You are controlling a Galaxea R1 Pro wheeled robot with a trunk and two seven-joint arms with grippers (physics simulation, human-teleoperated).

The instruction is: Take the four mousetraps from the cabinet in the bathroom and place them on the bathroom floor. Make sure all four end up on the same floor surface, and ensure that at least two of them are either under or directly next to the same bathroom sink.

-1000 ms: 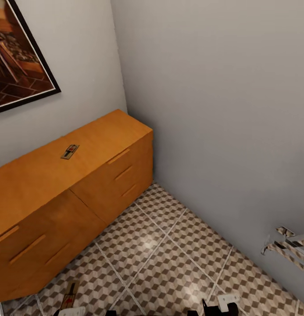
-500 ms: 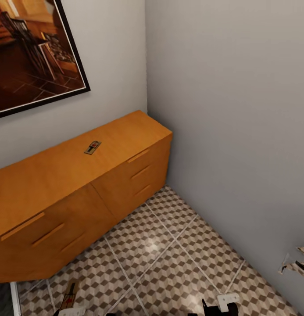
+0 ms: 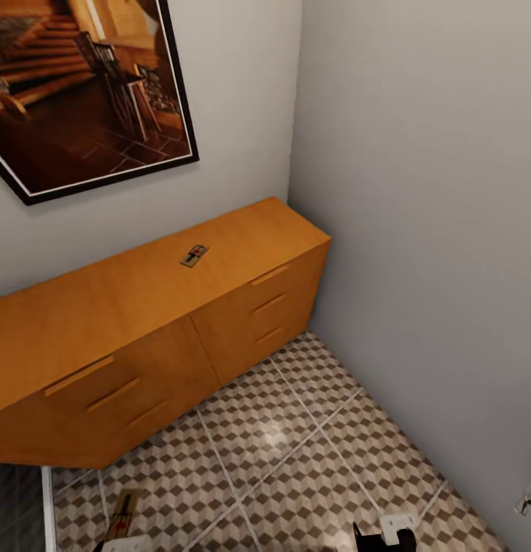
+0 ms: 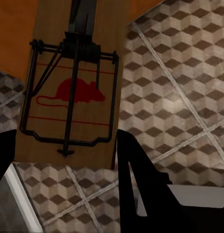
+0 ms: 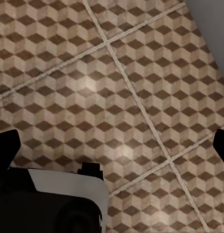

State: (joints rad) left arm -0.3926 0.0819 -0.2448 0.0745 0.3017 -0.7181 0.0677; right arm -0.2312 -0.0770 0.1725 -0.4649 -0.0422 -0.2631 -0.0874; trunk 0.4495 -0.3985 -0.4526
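A tan mousetrap (image 4: pixel 73 97) with dark wire and a red mouse print sits between the dark fingers of my left gripper (image 4: pixel 66 150), which is shut on its board. In the head view this held mousetrap (image 3: pixel 123 515) shows at the bottom edge, above the patterned bathroom floor (image 3: pixel 296 460). A second mousetrap (image 3: pixel 194 255) lies flat on top of the orange-brown cabinet (image 3: pixel 142 337), toward its right half. My right gripper (image 5: pixel 112 145) hangs open over the floor tiles with nothing between its fingers. The sink is out of view.
Grey walls meet in a corner just right of the cabinet. A framed picture (image 3: pixel 81 100) hangs above the cabinet. A dark strip (image 3: pixel 12 506) with a white edge lies at the bottom left. A bit of chrome fitting (image 3: pixel 529 502) shows on the right wall.
The camera has swung left, so the cabinet, picture and corner have shifted right in the picture and the chrome rack has nearly left view. The mousetraps and grippers hold their places.
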